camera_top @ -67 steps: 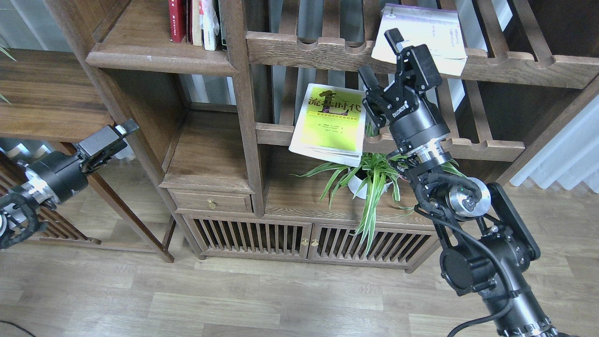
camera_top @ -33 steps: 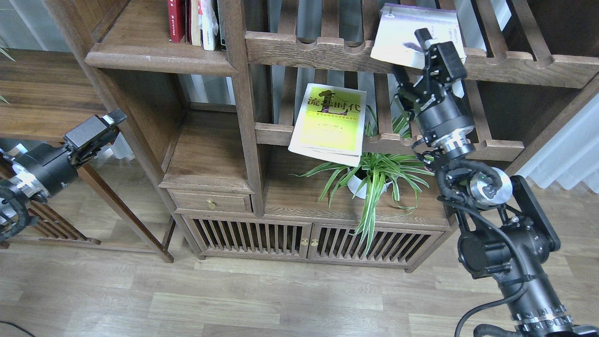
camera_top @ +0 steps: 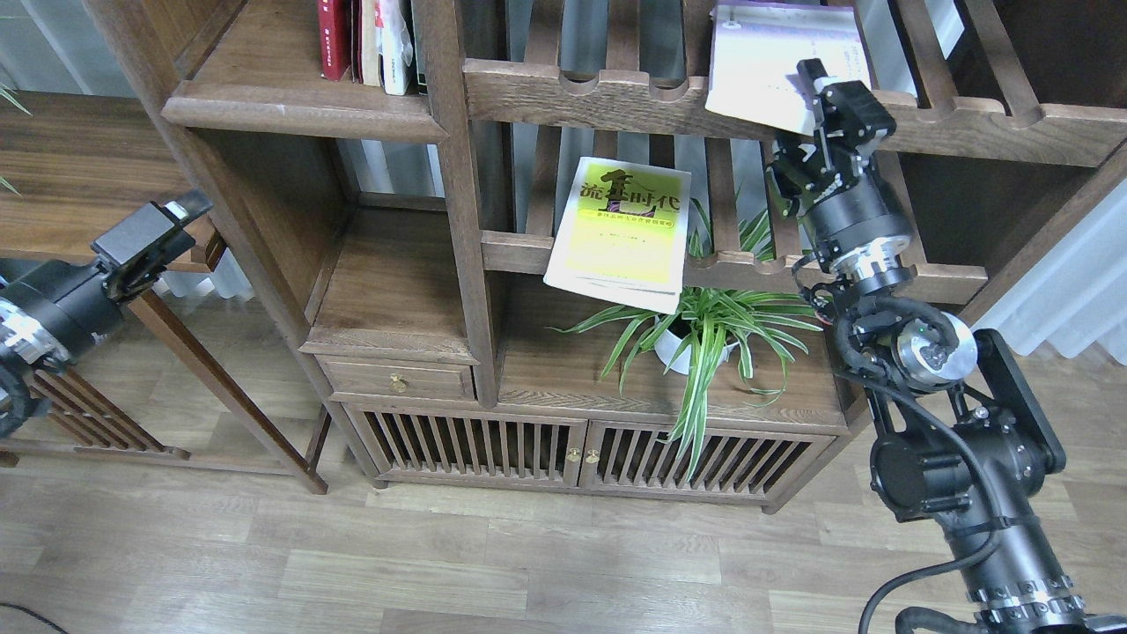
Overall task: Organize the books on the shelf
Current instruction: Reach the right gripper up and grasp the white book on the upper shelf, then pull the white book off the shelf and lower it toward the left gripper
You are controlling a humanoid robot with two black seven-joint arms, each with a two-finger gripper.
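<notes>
Dark-brown wood frames everything: a tall bookcase whose solid shelf (camera_top: 290, 97) at upper left carries a dark red book (camera_top: 334, 37) standing upright, spine outward, beside a few other upright books (camera_top: 387, 44). That board has bare room to the left of the red spine, out to its rounded front edge.

On the upper slatted rack (camera_top: 616, 92) lies the white-lavender book (camera_top: 775, 62), tilted, its long axis running back into the rack and its lower edge overhanging the scalloped front rail. The right gripper (camera_top: 806, 119) is at that overhanging lower right corner, one finger (camera_top: 810, 79) lying against the cover; whether the two fingers actually pinch the book, I cannot tell.

Below, the yellow-green book (camera_top: 621, 231) leans on the lower slatted rack (camera_top: 880, 277), cover facing out, title end up, long axis nearly vertical with a slight lean, its bottom edge hanging past the rail above a potted plant (camera_top: 704, 330).

Far left, the left gripper (camera_top: 163, 231) hovers apart from the bookcase, beside a side table (camera_top: 88, 176); its fingers cannot be told apart.
</notes>
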